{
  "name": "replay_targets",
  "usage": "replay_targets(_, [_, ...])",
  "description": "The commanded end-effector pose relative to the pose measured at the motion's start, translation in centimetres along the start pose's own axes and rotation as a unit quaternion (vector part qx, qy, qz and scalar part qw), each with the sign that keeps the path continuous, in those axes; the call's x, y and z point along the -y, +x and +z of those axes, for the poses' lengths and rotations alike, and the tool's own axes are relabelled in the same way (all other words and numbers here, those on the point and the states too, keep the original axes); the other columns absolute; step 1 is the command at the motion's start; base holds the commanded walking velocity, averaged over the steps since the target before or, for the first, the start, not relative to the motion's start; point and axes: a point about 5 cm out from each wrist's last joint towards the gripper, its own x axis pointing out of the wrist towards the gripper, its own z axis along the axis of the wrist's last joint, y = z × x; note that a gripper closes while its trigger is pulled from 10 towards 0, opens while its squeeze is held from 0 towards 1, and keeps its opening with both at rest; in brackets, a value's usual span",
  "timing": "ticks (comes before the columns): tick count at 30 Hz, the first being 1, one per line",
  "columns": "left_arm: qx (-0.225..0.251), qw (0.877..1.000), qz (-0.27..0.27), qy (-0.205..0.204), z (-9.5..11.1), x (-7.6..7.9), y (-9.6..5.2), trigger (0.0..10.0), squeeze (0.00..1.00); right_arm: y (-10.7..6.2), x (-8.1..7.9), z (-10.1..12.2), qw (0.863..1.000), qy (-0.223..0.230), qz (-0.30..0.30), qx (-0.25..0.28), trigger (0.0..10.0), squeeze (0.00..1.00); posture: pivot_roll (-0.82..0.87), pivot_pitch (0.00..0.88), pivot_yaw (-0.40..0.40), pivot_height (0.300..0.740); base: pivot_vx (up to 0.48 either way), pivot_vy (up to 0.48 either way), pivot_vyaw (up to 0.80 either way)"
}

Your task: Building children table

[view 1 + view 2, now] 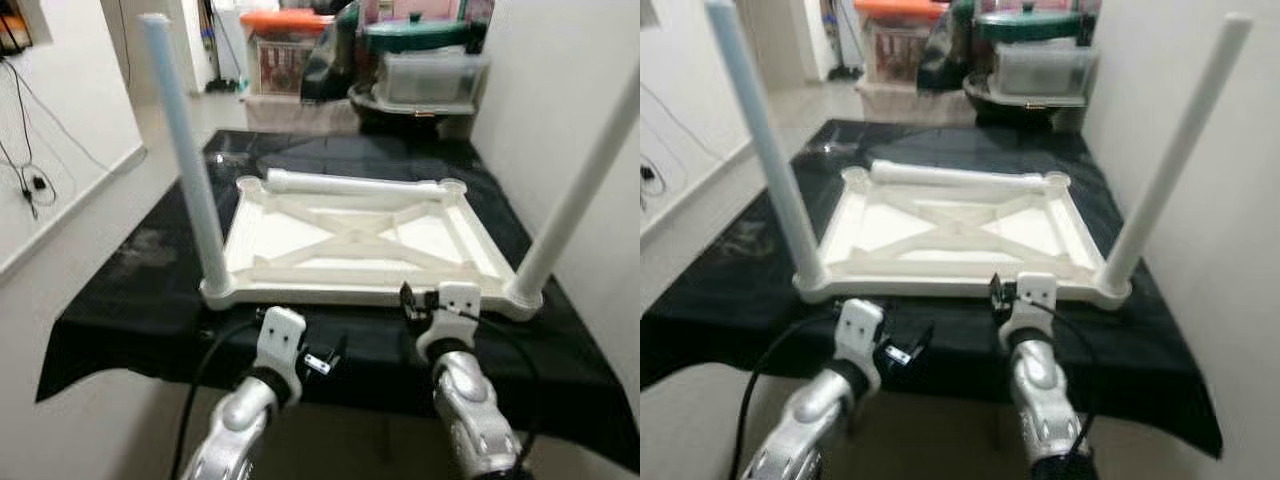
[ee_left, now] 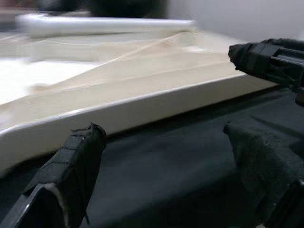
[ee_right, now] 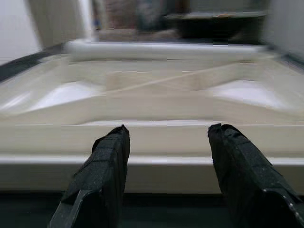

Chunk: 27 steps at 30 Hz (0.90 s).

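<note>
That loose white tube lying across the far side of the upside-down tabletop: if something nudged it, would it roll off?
The loose leg is round and smooth, so it would probably roll readily. It lies on the tabletop between the two far corner sockets, which might check it. It looks like hollow plastic, so likely light and stiff. Both end effectors, left and right, sit open at the near edge.

white walls (image 1: 70, 110), pale floor (image 1: 110, 215), stacked bins (image 1: 290, 55)
</note>
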Motion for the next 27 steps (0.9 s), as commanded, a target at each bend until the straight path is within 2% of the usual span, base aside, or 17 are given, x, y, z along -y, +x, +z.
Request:
replay_targets(1, [-0.016, 1.000, 0.009, 0.005, -0.5, -0.4, -0.4, 10.0, 0.00, 0.0, -0.7, 0.0, 1.000, 0.006, 0.020, -0.004, 10.0, 0.00, 0.11, 0.000, -0.060, 0.740, 0.000, 0.480, 0.00])
replay_targets(9, [-0.014, 1.000, 0.007, 0.004, -0.5, -0.3, -0.4, 10.0, 0.00, 0.6, -0.6, 0.6, 0.999, 0.000, 0.048, 0.001, 10.0, 0.00, 0.11, 0.000, -0.061, 0.740, 0.000, 0.060, 0.00])
replay_targets(13, [-0.014, 1.000, 0.008, 0.000, -0.5, -0.1, -0.5, 10.0, 0.00, 1.8, 0.5, 1.3, 0.999, -0.003, 0.044, -0.001, 10.0, 0.00, 0.11, 0.000, -0.066, 0.740, 0.000, 0.000, 0.00])
replay_targets(15, [-0.014, 1.000, 0.008, -0.001, -0.4, 0.0, -0.6, 10.0, 0.00, 2.7, 1.4, 1.6, 0.999, -0.028, 0.041, -0.013, 10.0, 0.00, 0.11, 0.000, -0.068, 0.740, 0.000, 0.000, 0.00])
replay_targets(18, [-0.012, 1.000, 0.008, -0.003, -0.3, 0.2, -0.8, 10.0, 0.00, 3.9, 2.6, 2.4, 0.998, -0.041, 0.041, -0.025, 10.0, 0.00, 0.11, 0.000, -0.073, 0.740, 0.000, 0.000, 0.00])
replay_targets(22, [-0.015, 1.000, 0.012, 0.002, -0.2, 0.3, -0.9, 10.0, 0.00, 5.0, 3.2, 3.6, 0.997, -0.052, 0.055, -0.024, 10.0, 0.00, 0.11, 0.000, -0.076, 0.740, 0.000, 0.000, 0.00])
replay_targets(27, [-0.016, 1.000, 0.021, -0.003, -0.2, 0.3, -1.2, 10.0, 0.00, 6.1, 4.3, 4.5, 0.997, -0.057, 0.036, -0.033, 10.0, 0.00, 0.12, 0.000, -0.082, 0.740, 0.000, 0.000, 0.00])
